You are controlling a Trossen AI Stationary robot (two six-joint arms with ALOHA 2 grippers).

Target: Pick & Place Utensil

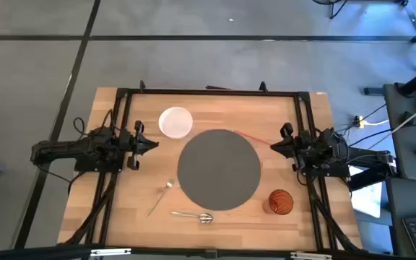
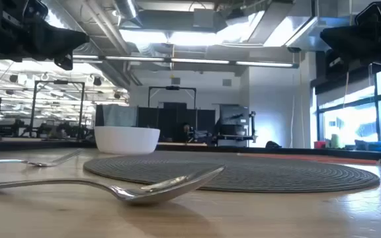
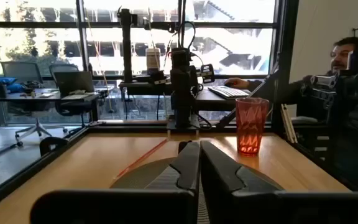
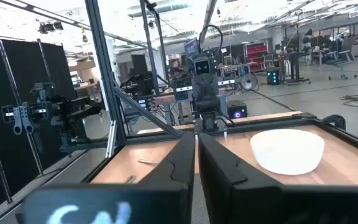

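Note:
A silver spoon lies flat on the wood near the table's near edge; in the low view the spoon is closest to the camera. A silver fork lies to its left, also flat. The round grey placemat fills the table's middle. My left gripper waits at the left side, shut and touching nothing; in its own view the left gripper shows its fingers together. My right gripper waits at the right side, shut as well, seen as the right gripper in its wrist view.
A white bowl stands on the far left part of the table. An orange-red tumbler stands near the right front. A thin red stick lies by the mat's far right edge. A black frame rims the table.

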